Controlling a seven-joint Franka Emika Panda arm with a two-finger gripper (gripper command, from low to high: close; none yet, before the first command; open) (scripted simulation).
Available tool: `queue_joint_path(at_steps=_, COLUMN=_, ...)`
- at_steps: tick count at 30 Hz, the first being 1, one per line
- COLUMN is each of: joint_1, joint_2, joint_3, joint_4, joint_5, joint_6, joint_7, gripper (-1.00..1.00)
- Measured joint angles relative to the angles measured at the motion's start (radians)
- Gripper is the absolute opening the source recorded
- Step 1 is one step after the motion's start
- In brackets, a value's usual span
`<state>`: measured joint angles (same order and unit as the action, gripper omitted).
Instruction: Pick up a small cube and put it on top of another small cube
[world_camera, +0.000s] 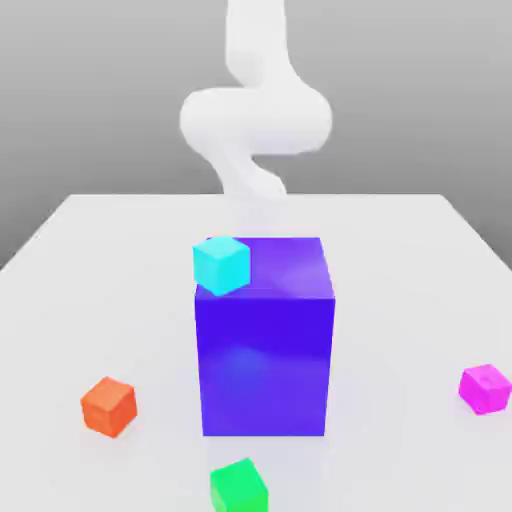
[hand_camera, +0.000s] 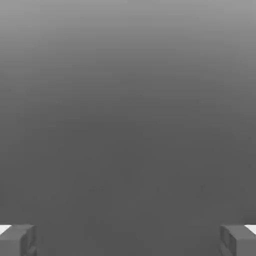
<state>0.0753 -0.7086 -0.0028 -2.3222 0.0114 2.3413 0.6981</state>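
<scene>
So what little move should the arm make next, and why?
Probably swing the hand down toward one small cube, perhaps the orange cube. In the hand view the fingers stand wide apart with nothing between them, facing blank grey, so nothing is held. The cyan cube sits on the big blue block; green and magenta lie loose on the table.
</scene>
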Motion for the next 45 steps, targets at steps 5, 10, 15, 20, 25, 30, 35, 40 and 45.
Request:
queue_joint_path(at_steps=5, joint_1=0.149, joint_2=0.188, joint_3=0.002, joint_4=-0.045, joint_5=0.024, joint_6=0.084, joint_7=-0.209, gripper=0.00)
queue_joint_path(at_steps=10, joint_1=0.277, joint_2=0.369, joint_3=0.023, joint_4=-0.089, joint_5=0.048, joint_6=0.166, joint_7=-0.412, gripper=0.00)
queue_joint_path(at_steps=15, joint_1=0.374, joint_2=0.550, joint_3=0.076, joint_4=-0.133, joint_5=0.058, joint_6=0.247, joint_7=-0.606, gripper=0.00)
queue_joint_path(at_steps=20, joint_1=0.492, joint_2=0.731, joint_3=0.134, joint_4=-0.178, joint_5=0.018, joint_6=0.331, joint_7=-0.762, gripper=0.00)
queue_joint_path(at_steps=25, joint_1=0.555, joint_2=0.914, joint_3=0.158, joint_4=-0.215, joint_5=-0.093, joint_6=0.416, joint_7=-0.855, gripper=0.00)
queue_joint_path(at_steps=30, joint_1=0.612, joint_2=1.096, joint_3=0.102, joint_4=-0.187, joint_5=-0.164, joint_6=0.551, joint_7=-0.824, gripper=0.00)
queue_joint_path(at_steps=35, joint_1=0.618, joint_2=1.115, joint_3=0.095, joint_4=-0.183, joint_5=-0.169, joint_6=0.565, joint_7=-0.819, gripper=-1.00)
queue_joint_path(at_steps=40, joint_1=0.603, joint_2=1.057, joint_3=0.114, joint_4=-0.196, joint_5=-0.152, joint_6=0.519, joint_7=-0.834, gripper=-1.00)
queue_joint_path(at_steps=45, joint_1=0.550, joint_2=0.941, joint_3=0.145, joint_4=-0.193, joint_5=-0.094, joint_6=0.405, joint_7=-0.932, gripper=-1.00)
